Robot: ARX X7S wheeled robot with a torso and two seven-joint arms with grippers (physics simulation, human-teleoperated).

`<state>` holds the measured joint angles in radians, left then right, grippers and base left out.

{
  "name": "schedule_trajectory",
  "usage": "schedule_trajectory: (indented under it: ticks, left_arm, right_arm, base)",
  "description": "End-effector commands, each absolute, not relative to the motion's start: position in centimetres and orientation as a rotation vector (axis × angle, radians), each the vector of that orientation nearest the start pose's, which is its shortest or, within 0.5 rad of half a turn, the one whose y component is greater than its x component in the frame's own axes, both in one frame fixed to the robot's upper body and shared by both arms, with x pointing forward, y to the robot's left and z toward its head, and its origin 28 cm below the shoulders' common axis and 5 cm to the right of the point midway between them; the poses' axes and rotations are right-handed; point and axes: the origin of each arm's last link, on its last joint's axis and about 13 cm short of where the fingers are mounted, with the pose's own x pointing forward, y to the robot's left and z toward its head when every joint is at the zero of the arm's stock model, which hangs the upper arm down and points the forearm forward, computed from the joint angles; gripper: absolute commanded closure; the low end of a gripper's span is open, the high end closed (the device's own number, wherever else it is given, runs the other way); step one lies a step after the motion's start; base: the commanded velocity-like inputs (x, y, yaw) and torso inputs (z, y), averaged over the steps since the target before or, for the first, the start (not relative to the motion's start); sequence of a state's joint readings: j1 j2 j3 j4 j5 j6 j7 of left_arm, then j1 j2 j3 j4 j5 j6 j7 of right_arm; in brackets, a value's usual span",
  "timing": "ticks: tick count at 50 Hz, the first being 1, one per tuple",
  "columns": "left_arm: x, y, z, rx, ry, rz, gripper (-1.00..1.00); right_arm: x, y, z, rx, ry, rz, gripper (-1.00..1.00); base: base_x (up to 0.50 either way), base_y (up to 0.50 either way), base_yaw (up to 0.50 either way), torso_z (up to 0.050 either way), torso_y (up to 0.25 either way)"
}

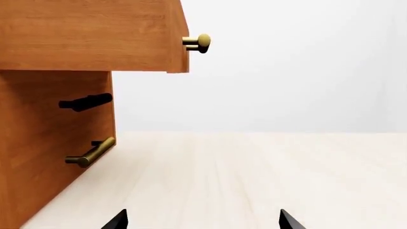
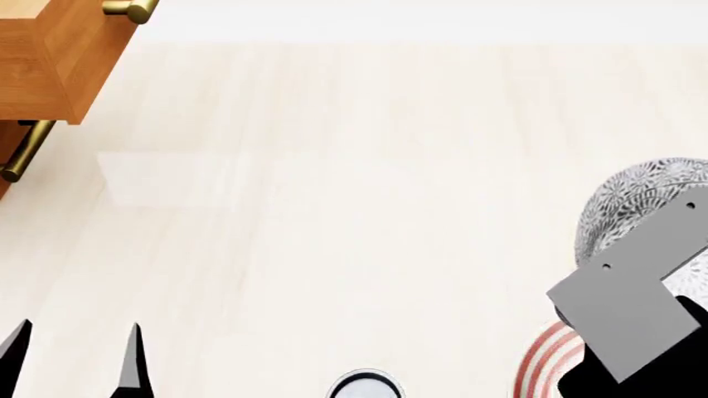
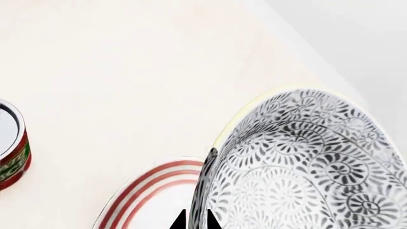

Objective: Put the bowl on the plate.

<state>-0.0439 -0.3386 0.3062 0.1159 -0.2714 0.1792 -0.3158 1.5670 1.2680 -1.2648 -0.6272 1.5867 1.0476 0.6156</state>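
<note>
Right gripper (image 3: 196,220) clamped on bowl (image 3: 299,167) rim, above plate (image 3: 152,200). Left gripper (image 1: 202,220) spread, empty, over table (image 2: 354,182).

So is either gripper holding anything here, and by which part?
The right gripper holds the bowl by its rim, one finger on each side of the wall. The left gripper is open and empty.

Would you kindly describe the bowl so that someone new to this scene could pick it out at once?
Start at the pale wooden table and go to its right side, where the right tool grips a rim. That rim belongs to the bowl, held tilted beside the red-ringed plate. Its dense grey-and-white floral pattern sets it apart from the plate and the red and green can.
</note>
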Motion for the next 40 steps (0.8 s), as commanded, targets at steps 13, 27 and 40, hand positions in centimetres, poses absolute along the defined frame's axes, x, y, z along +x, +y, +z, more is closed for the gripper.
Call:
schedule_trajectory:
  ticks: [13, 27, 40]
  left_arm:
    - [21.5, 21.9, 5.0, -0.013, -0.238, -0.016, -1.00]
    - [21.6, 21.8, 4.8, -0.011, -0.234, -0.017, -1.00]
    - [21.5, 21.9, 4.9, -0.011, -0.235, -0.016, -1.00]
  right_arm:
    - [17.0, -20.1, 24.2, -0.582, 0.455, 0.135, 1.00]
    - [17.7, -21.3, 23.3, -0.518, 0.456, 0.107, 1.00]
    - [18.3, -21.4, 22.3, -0.491, 0.471, 0.119, 1.00]
  base:
    - [0.00, 0.00, 0.00, 0.000, 0.000]
    - [0.00, 0.00, 0.00, 0.000, 0.001]
    - [0.00, 0.00, 0.00, 0.000, 0.000]
